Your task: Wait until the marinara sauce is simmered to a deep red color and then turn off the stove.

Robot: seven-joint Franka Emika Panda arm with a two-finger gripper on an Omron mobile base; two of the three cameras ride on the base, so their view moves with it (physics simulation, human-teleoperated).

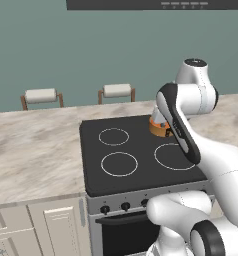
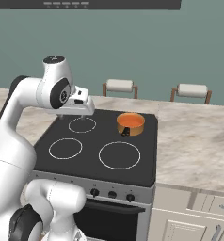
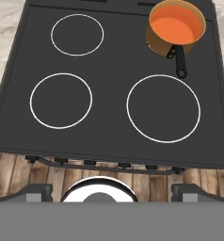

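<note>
In the left base view, the stove [image 1: 141,155] sat set into the marble tabletop [image 1: 36,150], its black glass top marked with white rings and a row of small black knobs [image 1: 125,206] along its steel front above the dark oven door. The copper pot [image 1: 159,128] stood at the back right of the cooktop, mostly hidden behind the white arm, which crossed in front of it. Two stools [image 1: 41,96] stood beyond the tabletop against the teal wall. In the right base view, the pot [image 2: 131,123] stood on the back right ring, and the marinara sauce [image 2: 131,121] inside it showed orange-red; its small dark handle pointed toward the stove's front. The hand [image 2: 81,109] hung above the back left of the cooktop, well apart from the pot. In the hand view, looking down over the stove [image 3: 109,84], the sauce [image 3: 175,24] was a smooth orange-red disc in the pot at upper right, with the three other rings bare. The hand's [image 3: 112,193] two dark fingertips [image 3: 36,192] stood wide apart at the bottom, holding nothing, above the knob row and a wooden floor [image 3: 10,169].
</note>
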